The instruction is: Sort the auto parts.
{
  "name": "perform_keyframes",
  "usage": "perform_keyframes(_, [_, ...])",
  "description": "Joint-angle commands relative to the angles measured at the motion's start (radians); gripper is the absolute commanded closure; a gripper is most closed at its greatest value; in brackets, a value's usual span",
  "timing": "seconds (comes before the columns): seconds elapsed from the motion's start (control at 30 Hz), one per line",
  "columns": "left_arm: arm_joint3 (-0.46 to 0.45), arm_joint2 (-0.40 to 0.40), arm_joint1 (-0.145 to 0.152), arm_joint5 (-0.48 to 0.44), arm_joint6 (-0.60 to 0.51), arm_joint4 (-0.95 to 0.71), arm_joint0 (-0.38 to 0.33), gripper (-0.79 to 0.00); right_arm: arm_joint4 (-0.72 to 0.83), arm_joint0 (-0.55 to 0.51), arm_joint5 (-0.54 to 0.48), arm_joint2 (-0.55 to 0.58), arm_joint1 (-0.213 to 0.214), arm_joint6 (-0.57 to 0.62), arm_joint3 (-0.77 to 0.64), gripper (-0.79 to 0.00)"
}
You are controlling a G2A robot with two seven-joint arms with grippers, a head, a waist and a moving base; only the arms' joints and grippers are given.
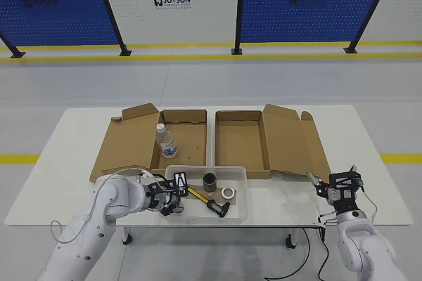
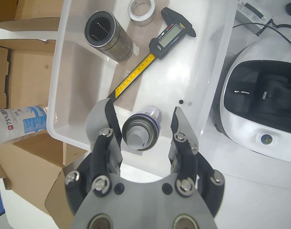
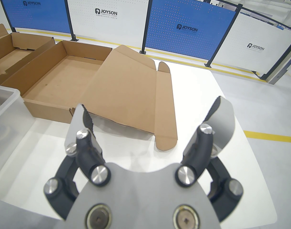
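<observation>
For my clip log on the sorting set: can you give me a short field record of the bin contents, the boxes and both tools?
bin: clear bin, in front of the two boxes
in bin: bearing sleeve, metal ring, digital caliper, small canister
left tool: open, fingers on either side of the small canister
right tool: open, holding nothing, over the table near the right box
left box: open, bottle inside
right box: open, flap spread outward

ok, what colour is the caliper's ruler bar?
Yellow with black graduations, on the digital caliper; clearest in the left wrist view.
</observation>
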Motion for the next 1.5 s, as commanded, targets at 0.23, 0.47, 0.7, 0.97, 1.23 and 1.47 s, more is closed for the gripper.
perform_keyframes(0.23, [0.008,0.025,0.009,0.008,0.004,0.033,-0.014,-0.419,0.000,0.000,0.000,0.000,0.000,0.000,0.000,-0.785])
perform_keyframes(0.47, [0.020,0.043,0.015,0.015,0.012,0.065,-0.029,-0.385,0.000,0.000,0.000,0.000,0.000,0.000,0.000,-0.785])
perform_keyframes(0.7, [0.036,0.070,0.018,0.018,0.018,0.087,-0.042,-0.385,0.000,0.000,0.000,0.000,0.000,0.000,0.000,-0.785])
perform_keyframes(0.97, [0.056,0.093,0.022,0.027,0.030,0.093,-0.056,-0.360,0.000,0.000,0.000,0.000,0.000,0.000,0.000,-0.785])
perform_keyframes(1.23, [0.070,0.107,0.025,0.041,0.047,0.084,-0.062,-0.172,0.000,0.000,0.000,0.000,0.000,0.000,0.000,-0.785])
perform_keyframes(1.47, [0.069,0.112,0.030,0.051,0.062,0.073,-0.063,0.000,0.000,0.000,0.000,0.000,0.000,0.000,0.000,-0.785])
